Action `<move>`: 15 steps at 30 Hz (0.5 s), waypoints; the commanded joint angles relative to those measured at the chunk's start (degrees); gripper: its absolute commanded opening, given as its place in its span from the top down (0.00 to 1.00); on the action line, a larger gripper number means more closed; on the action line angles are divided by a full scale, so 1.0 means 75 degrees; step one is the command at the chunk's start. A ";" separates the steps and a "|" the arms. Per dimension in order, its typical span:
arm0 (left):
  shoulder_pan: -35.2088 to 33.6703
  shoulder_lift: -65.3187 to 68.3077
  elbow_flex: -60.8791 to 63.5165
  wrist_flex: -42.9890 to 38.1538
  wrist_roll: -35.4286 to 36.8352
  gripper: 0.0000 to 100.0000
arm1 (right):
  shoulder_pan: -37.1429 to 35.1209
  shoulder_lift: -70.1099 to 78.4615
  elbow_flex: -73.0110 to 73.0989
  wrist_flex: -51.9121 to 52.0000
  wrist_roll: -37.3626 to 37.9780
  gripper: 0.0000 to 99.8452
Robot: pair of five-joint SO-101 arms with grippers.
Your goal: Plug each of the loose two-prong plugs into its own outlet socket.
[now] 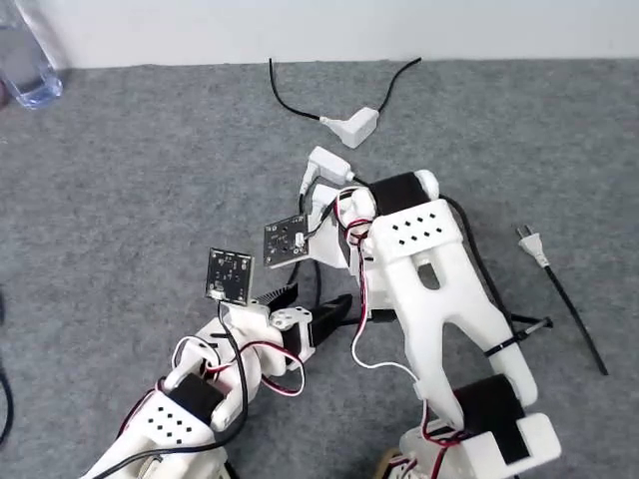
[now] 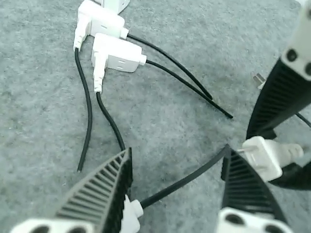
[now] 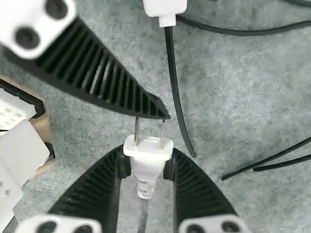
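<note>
My right gripper (image 3: pixel 146 162) is shut on a white two-prong plug (image 3: pixel 147 154), prongs pointing away from the wrist. That plug (image 2: pixel 262 156) shows beside my left gripper (image 2: pixel 178 153), which is open well above the carpet. A black cable (image 2: pixel 184 179) with a white end runs between the left fingers. Two white outlet sockets (image 2: pixel 107 22) (image 2: pixel 119 54) with black cords lie side by side farther off. One more socket (image 1: pixel 351 127) lies near the wall. A second loose plug (image 1: pixel 529 239) on a black cord rests at the right.
One finger (image 3: pixel 97 73) of the left gripper stands right in front of the held plug's prongs. Loose black cords (image 2: pixel 189 80) cross the grey carpet (image 1: pixel 130 170). A clear plastic bottle (image 1: pixel 25 60) stands at the back left corner.
</note>
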 commanded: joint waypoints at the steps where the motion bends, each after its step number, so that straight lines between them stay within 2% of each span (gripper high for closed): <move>1: 0.0105 -0.0105 0.0088 -0.0692 0.0082 0.71 | -0.0451 -0.0100 -0.0469 0.0158 -0.0082 0.99; 5: -0.0281 -0.0105 0.0428 -0.1325 0.0094 0.71 | -0.0416 -0.0100 -0.0539 0.0100 -0.0012 0.99; 11: -0.0621 -0.0117 0.0428 -0.1407 0.0094 0.71 | 0.0522 -0.0006 -0.0574 0.0088 0.0692 0.99; 15: -0.0621 -0.0129 0.0334 -0.1418 0.0094 0.71 | 0.0744 0.0229 -0.0504 0.0088 0.0832 0.99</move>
